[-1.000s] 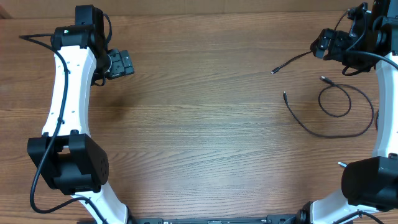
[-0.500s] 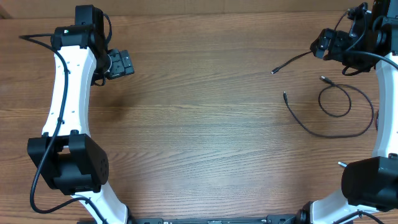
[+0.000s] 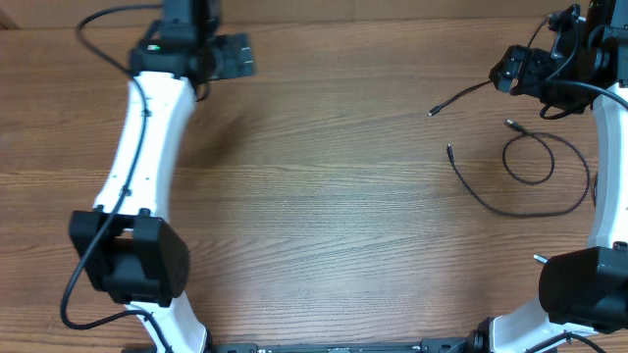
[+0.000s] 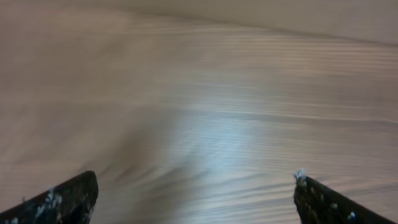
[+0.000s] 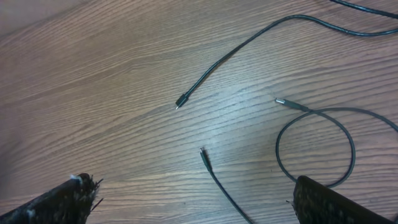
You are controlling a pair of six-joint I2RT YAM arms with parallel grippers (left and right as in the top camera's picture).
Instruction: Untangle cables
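Thin black cables lie at the table's right side. One cable (image 3: 459,97) runs from under my right gripper (image 3: 511,71) to a plug end at the left. A looped cable (image 3: 530,157) with a silver tip lies below it. The looped cable's other end curves along the table. In the right wrist view the straight cable (image 5: 249,43), the loop (image 5: 314,146) and the third plug end (image 5: 205,157) show between open, empty fingers (image 5: 193,199). My left gripper (image 3: 234,56) is open and empty at the far left, over bare wood (image 4: 199,124).
The wooden table (image 3: 314,216) spans the view. Both arm bases stand at the front corners, the left (image 3: 128,260) and the right (image 3: 584,284). A thick black robot wire (image 3: 108,20) loops by the left arm.
My left arm has swung up and to the right, toward the table's far edge; its wrist view is motion-blurred. The right arm and the cables have not moved.
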